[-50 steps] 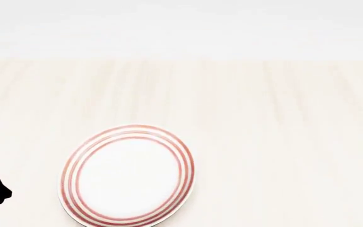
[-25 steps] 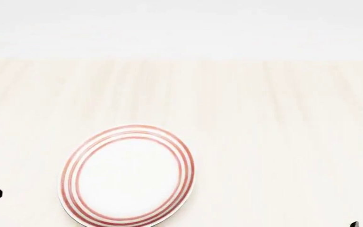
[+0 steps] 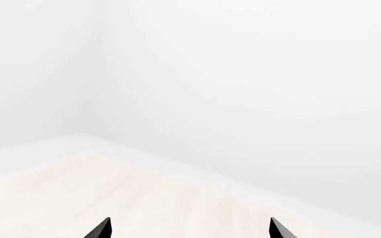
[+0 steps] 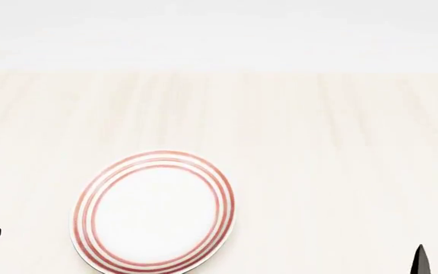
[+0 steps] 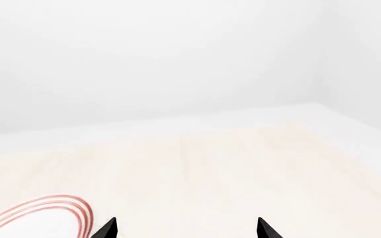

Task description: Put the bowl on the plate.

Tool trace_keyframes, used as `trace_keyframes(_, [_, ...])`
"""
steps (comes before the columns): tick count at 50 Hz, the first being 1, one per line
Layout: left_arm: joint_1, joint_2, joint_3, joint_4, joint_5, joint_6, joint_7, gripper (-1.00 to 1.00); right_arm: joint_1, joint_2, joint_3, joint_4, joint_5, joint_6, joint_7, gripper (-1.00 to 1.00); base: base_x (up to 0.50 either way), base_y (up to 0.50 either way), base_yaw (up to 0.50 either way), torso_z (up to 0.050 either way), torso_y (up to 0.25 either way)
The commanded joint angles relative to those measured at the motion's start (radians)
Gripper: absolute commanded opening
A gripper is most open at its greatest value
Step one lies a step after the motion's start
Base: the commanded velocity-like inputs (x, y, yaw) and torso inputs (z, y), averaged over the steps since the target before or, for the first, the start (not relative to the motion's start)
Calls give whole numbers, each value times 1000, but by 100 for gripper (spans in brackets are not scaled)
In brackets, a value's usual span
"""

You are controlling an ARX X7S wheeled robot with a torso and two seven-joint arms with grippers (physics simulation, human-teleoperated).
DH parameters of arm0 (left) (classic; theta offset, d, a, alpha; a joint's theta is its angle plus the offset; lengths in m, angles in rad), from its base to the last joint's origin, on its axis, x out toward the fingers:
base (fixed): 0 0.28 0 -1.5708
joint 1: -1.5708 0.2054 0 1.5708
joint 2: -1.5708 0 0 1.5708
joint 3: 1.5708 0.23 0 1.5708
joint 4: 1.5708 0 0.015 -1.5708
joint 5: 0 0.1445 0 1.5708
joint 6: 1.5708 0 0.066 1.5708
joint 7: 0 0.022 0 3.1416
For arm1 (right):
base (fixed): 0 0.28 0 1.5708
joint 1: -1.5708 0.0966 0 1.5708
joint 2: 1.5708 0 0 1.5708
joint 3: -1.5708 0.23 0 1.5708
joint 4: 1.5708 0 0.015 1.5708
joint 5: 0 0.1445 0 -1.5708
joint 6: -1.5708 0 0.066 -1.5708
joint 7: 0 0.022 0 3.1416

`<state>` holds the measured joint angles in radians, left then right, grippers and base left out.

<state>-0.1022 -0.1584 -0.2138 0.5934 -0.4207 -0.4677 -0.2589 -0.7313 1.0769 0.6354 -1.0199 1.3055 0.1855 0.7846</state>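
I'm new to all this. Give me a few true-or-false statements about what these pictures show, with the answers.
1. The plate has three red rings around its rim. True.
2. A bowl sits on the plate. False: the plate is bare, and no bowl shows in any view.
3. The left tool has its fingertips set apart with nothing between them. True.
4. The right tool is clamped on the plate's rim. False: its tips stand apart, and the plate lies off to one side of them.
5. The plate rests on a dark metal table. False: the table is pale wood grain.
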Motion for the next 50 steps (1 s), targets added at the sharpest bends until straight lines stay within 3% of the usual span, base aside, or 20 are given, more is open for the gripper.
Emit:
trace_keyframes(1, [-2,-10,-8,9,-24,-9,-12,100,12,-22,355,64,292,214,-124,100,0,0,0,0,0])
trace_keyframes(9, [-5,-19,-10,13,-35,-16,-20,100,69,69,307,141,336,195,-116,100,0,0,0,0,0])
trace_keyframes(16, [-10,-27,-20,18,-54,-26,-27,100,124,150,160,237,324,123,-152,100,0,0,0,0,0])
trace_keyframes(28, [-9,-34,-28,29,-75,-34,-41,100,233,334,-201,422,317,-130,-237,100,0,0,0,0,0])
trace_keyframes(33, [-9,-36,-31,27,-79,-33,-47,100,224,488,-385,449,361,-340,-293,100,0,0,0,0,0])
trace_keyframes(50, [-7,-43,-33,22,-94,-29,-58,100,272,494,-389,422,471,-231,-402,100,0,0,0,0,0])
